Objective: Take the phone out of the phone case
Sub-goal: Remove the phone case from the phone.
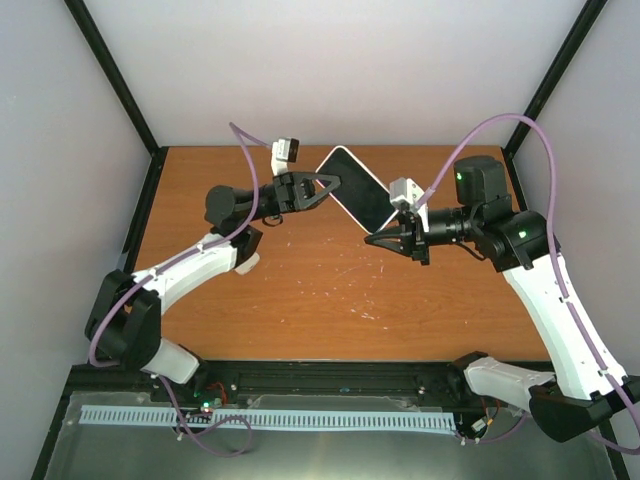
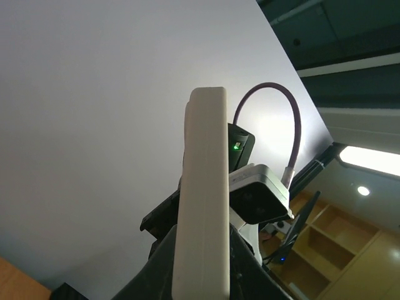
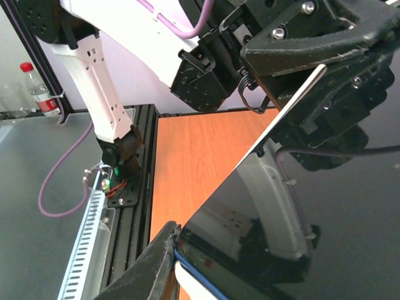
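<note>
The phone in its white case (image 1: 357, 187) is held tilted in the air above the back of the wooden table (image 1: 300, 290), between both arms. My left gripper (image 1: 328, 184) is shut on its left end. In the left wrist view the cream case (image 2: 203, 206) stands edge-on between the dark fingers (image 2: 156, 269). My right gripper (image 1: 393, 230) is shut on its right end. In the right wrist view the glossy black phone screen (image 3: 325, 206) fills the right side. A blue rim and the white case (image 3: 197, 281) show at its lower corner, against one finger (image 3: 153, 265).
Black frame posts (image 1: 115, 70) stand at the back corners against grey walls. A black rail (image 1: 330, 380) and a white slotted cable duct (image 1: 260, 418) run along the near edge by the arm bases. A water bottle (image 3: 39, 87) stands off the table.
</note>
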Controlling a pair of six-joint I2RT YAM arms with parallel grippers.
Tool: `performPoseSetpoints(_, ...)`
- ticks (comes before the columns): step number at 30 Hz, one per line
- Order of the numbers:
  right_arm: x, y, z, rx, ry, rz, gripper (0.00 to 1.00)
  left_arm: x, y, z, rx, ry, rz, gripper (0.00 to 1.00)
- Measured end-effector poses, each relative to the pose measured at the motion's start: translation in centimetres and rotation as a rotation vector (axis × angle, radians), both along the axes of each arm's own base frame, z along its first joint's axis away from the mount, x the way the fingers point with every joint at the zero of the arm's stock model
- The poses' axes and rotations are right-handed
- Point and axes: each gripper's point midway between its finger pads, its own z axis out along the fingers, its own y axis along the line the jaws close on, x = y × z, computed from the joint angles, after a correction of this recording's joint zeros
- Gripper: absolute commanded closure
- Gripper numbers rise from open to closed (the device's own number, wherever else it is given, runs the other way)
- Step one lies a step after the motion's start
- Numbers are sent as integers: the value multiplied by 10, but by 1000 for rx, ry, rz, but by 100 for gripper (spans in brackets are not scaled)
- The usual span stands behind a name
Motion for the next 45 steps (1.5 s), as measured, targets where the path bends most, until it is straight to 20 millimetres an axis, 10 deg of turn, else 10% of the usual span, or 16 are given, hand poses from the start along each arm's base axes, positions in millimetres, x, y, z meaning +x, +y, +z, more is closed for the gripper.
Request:
performPoseSetpoints(10, -1, -4, 0, -37, -108, 16, 95, 31, -2, -27, -13, 225, -47, 100)
performPoseSetpoints(18, -32, -2, 60, 140, -257, 85, 78, 94, 0, -136, 110, 544, 87, 100)
performPoseSetpoints(27, 11, -12, 2, 95, 61, -126, 42, 87, 32, -79, 39, 332, 205, 100)
performPoseSetpoints(33, 48, -29, -46, 102, 350, -197, 35, 63, 47, -22, 41, 40, 342, 100)
performPoseSetpoints(45, 59, -5, -10, 208, 321, -84, 37, 53, 41, -16, 57, -67, 357, 100)
